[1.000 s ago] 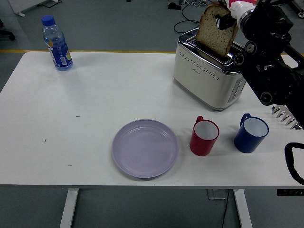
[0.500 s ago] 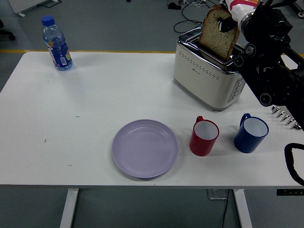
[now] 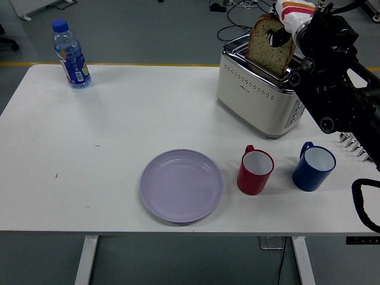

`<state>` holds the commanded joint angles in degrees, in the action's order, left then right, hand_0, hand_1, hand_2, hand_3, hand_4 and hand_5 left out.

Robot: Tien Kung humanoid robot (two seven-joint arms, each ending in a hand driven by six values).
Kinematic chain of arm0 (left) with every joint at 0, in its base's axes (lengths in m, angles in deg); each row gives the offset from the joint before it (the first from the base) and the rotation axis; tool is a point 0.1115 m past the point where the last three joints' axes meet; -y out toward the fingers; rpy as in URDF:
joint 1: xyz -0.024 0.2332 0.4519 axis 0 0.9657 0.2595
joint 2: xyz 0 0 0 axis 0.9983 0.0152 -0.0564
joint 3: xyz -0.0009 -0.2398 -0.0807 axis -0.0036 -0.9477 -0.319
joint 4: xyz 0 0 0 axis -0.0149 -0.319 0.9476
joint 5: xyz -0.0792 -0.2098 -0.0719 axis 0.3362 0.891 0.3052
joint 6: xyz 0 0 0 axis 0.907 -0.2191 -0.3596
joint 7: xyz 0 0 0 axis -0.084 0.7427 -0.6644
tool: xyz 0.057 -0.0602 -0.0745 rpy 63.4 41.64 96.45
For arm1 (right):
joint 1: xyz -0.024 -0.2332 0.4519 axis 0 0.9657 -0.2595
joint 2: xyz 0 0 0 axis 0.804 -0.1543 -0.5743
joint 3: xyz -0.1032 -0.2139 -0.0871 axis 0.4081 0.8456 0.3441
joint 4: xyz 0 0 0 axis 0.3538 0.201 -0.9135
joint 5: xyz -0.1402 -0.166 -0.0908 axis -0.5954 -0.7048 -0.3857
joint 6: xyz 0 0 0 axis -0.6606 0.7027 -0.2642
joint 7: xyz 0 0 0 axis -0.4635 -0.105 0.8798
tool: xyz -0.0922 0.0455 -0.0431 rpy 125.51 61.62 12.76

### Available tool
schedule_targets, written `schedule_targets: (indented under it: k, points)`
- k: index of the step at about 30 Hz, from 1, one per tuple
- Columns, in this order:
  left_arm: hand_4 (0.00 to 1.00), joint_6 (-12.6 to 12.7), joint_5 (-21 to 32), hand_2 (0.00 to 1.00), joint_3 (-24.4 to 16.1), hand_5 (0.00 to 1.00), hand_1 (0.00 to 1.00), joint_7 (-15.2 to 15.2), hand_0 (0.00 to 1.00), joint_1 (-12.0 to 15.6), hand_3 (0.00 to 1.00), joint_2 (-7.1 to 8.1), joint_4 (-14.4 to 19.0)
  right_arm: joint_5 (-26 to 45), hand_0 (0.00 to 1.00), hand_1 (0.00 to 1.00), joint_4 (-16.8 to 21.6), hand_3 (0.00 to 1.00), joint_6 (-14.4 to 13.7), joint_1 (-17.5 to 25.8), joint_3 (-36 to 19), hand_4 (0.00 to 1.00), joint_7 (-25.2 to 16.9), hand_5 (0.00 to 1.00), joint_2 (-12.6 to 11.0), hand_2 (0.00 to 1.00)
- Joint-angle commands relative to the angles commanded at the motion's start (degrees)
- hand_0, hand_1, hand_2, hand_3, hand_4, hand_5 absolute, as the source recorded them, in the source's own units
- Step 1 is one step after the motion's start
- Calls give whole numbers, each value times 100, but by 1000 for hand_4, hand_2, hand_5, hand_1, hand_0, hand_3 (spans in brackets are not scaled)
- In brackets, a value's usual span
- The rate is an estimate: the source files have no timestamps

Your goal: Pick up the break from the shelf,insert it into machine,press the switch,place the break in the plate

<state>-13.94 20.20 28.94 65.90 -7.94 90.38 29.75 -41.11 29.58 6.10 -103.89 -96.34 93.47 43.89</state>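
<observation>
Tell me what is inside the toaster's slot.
A slice of bread stands partly in the toaster, held at its top by the right hand. Its lower edge is hidden inside, as is the slot's interior.

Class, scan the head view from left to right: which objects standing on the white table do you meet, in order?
Clear plastic water bottle with blue cap → round lilac plate → toaster → red mug → blue mug.

no readable text, bottle label [image 3: 76, 70] and toaster [image 3: 259, 95] marking illegible
</observation>
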Motion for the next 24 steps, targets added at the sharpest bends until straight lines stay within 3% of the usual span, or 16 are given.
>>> schedule_targets:
  k: [4, 5, 19, 24]
  points:
    - [381, 6, 3, 622, 39, 984, 616, -4, 664, 14, 600, 3, 0, -6, 745, 713, -15, 910, -93, 15, -4, 732, -95, 153, -9, 874]
    - [379, 5, -4, 620, 50, 982, 614, -2, 664, 18, 599, 4, 0, 2, 825, 819, -6, 998, -130, 16, -13, 787, -122, 180, -10, 993]
    - [376, -3, -35, 617, 93, 978, 611, 9, 664, 65, 598, 6, 0, 47, 840, 833, 187, 998, -231, 128, -115, 816, -143, 189, -124, 998]
    - [375, -8, -96, 618, 24, 977, 612, 22, 664, 85, 597, -7, 0, 318, 839, 828, 638, 998, -438, 303, -133, 805, -125, 198, -369, 986]
